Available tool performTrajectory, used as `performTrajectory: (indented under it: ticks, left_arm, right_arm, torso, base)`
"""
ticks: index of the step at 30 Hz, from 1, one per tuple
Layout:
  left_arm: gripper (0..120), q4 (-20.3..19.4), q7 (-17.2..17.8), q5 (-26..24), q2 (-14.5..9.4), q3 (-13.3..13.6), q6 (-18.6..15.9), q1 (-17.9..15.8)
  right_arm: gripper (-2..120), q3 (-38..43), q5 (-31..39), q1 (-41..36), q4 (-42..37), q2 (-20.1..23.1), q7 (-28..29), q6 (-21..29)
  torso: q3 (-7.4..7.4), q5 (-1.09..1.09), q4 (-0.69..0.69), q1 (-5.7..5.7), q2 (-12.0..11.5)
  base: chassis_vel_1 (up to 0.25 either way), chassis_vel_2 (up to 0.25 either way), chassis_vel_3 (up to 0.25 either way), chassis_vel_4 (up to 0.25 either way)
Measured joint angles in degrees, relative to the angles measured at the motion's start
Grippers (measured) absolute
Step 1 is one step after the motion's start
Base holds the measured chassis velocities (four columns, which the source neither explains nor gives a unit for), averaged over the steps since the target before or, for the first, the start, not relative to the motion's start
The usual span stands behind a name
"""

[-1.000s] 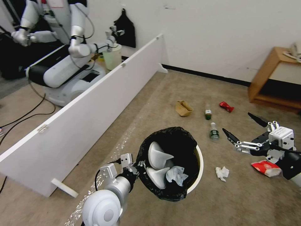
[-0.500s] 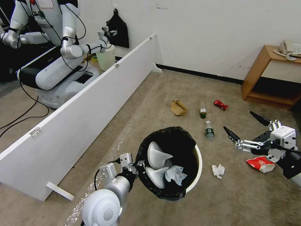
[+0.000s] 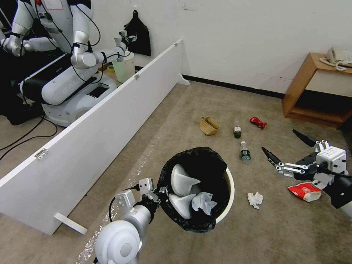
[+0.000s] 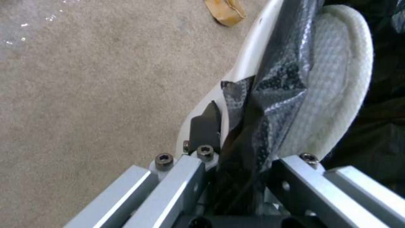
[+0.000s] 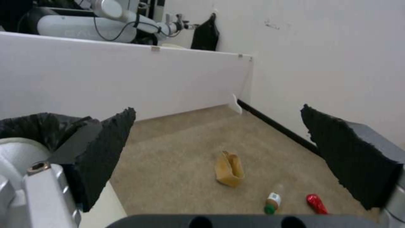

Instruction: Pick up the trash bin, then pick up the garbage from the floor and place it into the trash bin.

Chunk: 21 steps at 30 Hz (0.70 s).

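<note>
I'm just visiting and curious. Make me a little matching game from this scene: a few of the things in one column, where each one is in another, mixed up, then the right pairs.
Things:
1. white slippers
2. crumpled tissue
3. tan paper bag
4. red-white snack packet

Places:
A. on the carpet just below the open right gripper
B. inside the trash bin that the left gripper grips by the rim
C. on the carpet beyond the bin, toward the wall
D. on the carpet just to the right of the bin

Pairs: 1-B, 2-D, 3-C, 4-A

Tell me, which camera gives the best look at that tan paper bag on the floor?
The right wrist view: the tan paper bag lies central and near, standing open on the carpet. The head view shows it whole but farther off; the left wrist view catches a cropped part.
</note>
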State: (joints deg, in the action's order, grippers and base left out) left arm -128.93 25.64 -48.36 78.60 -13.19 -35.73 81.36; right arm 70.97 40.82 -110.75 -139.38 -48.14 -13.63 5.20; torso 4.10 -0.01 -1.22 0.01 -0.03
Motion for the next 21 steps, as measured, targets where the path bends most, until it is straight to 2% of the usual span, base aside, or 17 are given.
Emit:
performTrajectory:
  ticks: [21]
  left_arm:
    - [2, -0.01, 0.02, 0.07, -0.62, -0.13, 0.03, 0.28]
  right_arm:
    - [100, 0.50, 0.36, 0.18, -0.06, -0.94, -0.38, 0.99]
  torso:
    - [0.00, 0.00, 0.00, 0.00, 0.00]
  base:
    - [0.000, 0.000, 0.000, 0.000]
